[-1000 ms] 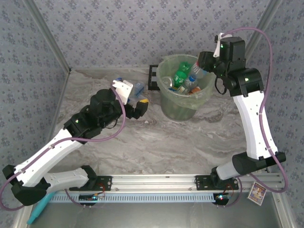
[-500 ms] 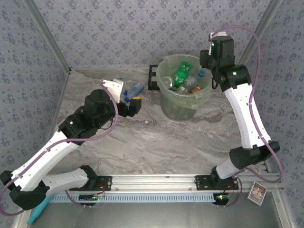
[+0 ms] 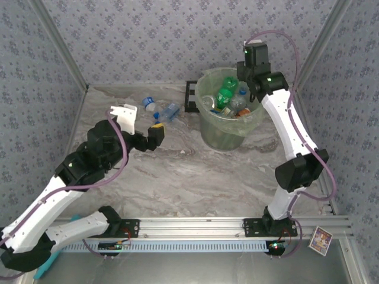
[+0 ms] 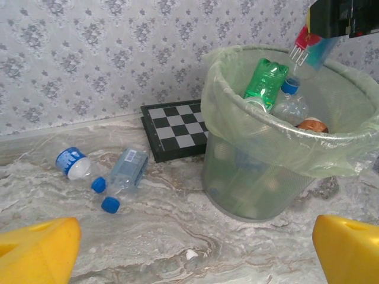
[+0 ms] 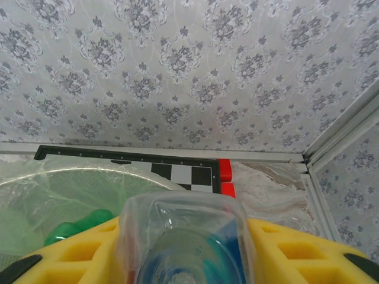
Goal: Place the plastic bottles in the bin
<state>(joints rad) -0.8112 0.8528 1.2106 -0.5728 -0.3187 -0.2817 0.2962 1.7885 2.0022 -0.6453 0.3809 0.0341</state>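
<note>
Bin [image 3: 222,134] has got several, right gripper [image 5: 183,254] clamps another bottle [image 4: 308,48] above it; left gripper [image 4: 189,254] is open, two bottles [image 4: 127,171] wait on the bench [image 3: 195,171].

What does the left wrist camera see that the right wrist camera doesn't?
Left wrist extras: two clear bottles lying on the table left of the bin, and the open left hand with yellow tips. Right wrist extras: red blocks at the checkered board's end, and the right hand gripping a clear bottle close up. Shared: bin, green bottle, checkered board, that clear bottle, wallpaper.
</note>
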